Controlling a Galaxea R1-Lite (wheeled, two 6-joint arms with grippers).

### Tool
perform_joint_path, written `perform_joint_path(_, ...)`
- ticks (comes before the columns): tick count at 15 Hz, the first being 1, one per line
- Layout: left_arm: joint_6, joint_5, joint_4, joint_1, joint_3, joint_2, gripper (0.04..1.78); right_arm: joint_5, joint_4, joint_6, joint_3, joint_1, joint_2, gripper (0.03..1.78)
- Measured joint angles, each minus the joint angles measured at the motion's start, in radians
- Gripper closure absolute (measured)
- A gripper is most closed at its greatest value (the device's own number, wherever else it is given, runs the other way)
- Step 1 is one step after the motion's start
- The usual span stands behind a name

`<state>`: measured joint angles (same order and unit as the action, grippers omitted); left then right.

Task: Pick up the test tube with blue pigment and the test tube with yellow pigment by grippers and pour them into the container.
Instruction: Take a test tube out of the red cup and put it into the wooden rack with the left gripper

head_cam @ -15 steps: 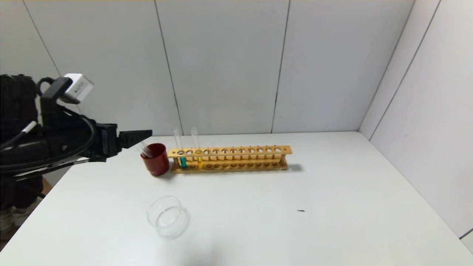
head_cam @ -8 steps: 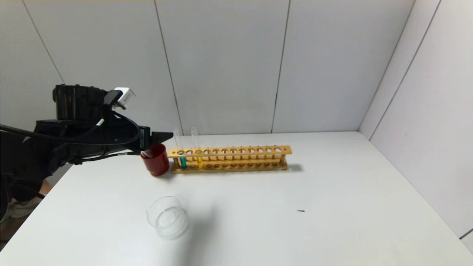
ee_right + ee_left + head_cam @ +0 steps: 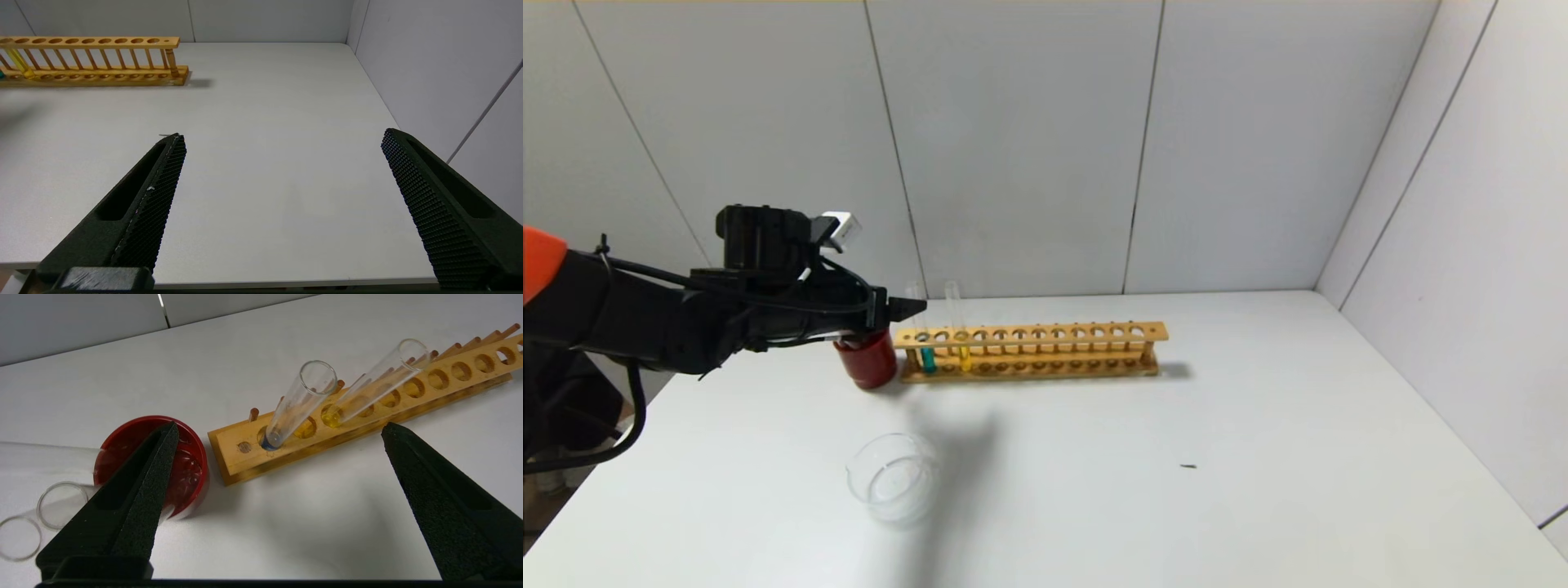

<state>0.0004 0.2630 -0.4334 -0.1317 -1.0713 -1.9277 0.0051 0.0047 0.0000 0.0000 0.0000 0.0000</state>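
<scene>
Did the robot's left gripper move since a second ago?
Yes. The left gripper has slid toward the robot's right, from short of the red cup to above it, reaching the end of the wooden rack, jaws open.

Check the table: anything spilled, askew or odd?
Nothing spilled. Blue tube and yellow tube stand in the wooden rack; the glass dish sits upright and empty. Only oddities: clear tubes leaning out of the red cup, and a small dark speck on the table.
</scene>
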Motion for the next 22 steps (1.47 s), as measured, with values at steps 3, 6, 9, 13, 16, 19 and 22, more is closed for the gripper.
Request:
perform_joint_path(3, 0.001, -0.031, -0.003, -0.002, -0.055, -0.056, 0.07, 0.0, 0.0, 0.0, 0.0, 0.0, 0.0, 0.06)
perform_joint_path(6, 0.001, -0.038, 0.006, -0.012, -0.1, -0.1, 0.07, 0.001, 0.0, -0.001, 0.0, 0.0, 0.0, 0.06)
perform_joint_path(9, 0.001, -0.039, 0.015, -0.023, -0.141, -0.132, 0.07, 0.0, 0.0, -0.001, 0.0, 0.0, 0.0, 0.06)
perform_joint_path(13, 0.001, -0.04, 0.015, -0.03, -0.153, -0.156, 0.14, 0.0, 0.0, -0.001, 0.0, 0.0, 0.0, 0.06)
perform_joint_path(16, 0.001, -0.041, 0.012, -0.035, -0.156, -0.165, 0.43, 0.0, 0.0, -0.001, 0.0, 0.0, 0.0, 0.06)
perform_joint_path(19, 0.002, -0.05, 0.012, -0.043, -0.16, -0.172, 0.97, 0.0, 0.0, -0.001, 0.0, 0.0, 0.0, 0.06)
perform_joint_path(22, 0.003, -0.059, 0.013, -0.057, -0.166, -0.179, 1.44, 0.0, 0.0, -0.001, 0.0, 0.0, 0.0, 0.06)
